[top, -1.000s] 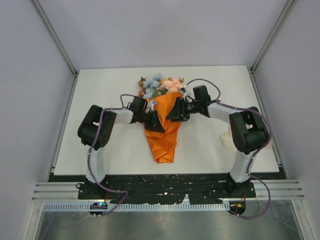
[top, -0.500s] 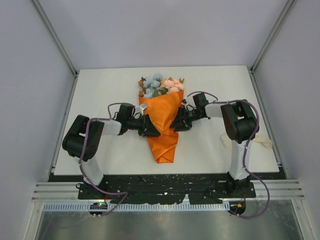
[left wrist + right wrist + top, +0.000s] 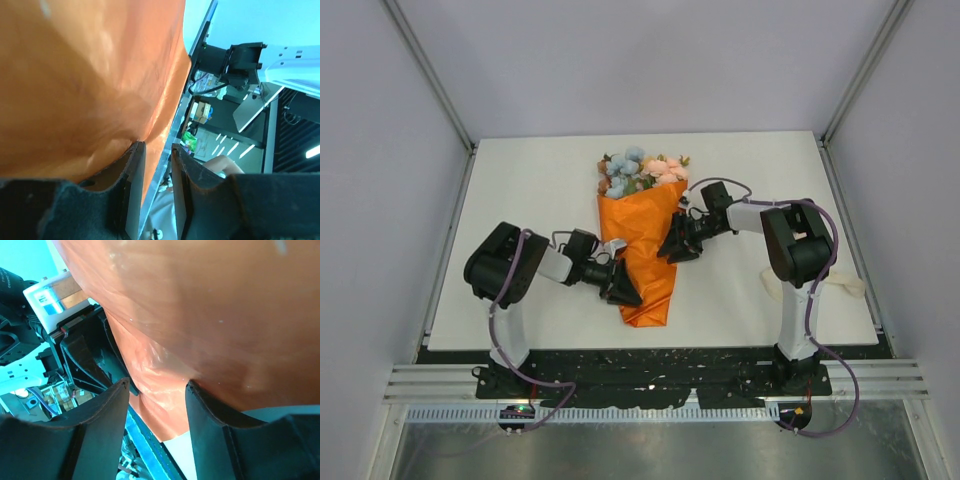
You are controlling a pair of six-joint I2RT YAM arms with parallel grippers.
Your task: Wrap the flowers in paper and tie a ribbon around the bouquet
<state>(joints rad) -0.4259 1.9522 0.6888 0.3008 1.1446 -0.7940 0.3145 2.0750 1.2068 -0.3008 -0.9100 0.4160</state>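
– Left gripper sits low against the left edge of the bouquet, near its pointed end. In its wrist view the fingers stand a little apart, with the orange paper ending at one fingertip. Nothing looks pinched
– And the right gripper?
– Higher up, on the bouquet's right edge. It is parted wider, and a crease of paper reaches into the gap without being clamped
– Why flank it like that?
– My guess: thin crinkly paper wants to spring open, so one gripper on each side can pin the overlap while the bouquet lies flat on the table
– Where are the flowers?
– Poking out of the wide far end, clear of both grippers. Wrapping looks done, or close to it
– The ribbon?
– Lying near the table's right edge, beyond the right arm, well apart from the bouquet. Tying has not begun. One gripper would have to leave the paper to fetch it, and the wrap may loosen then
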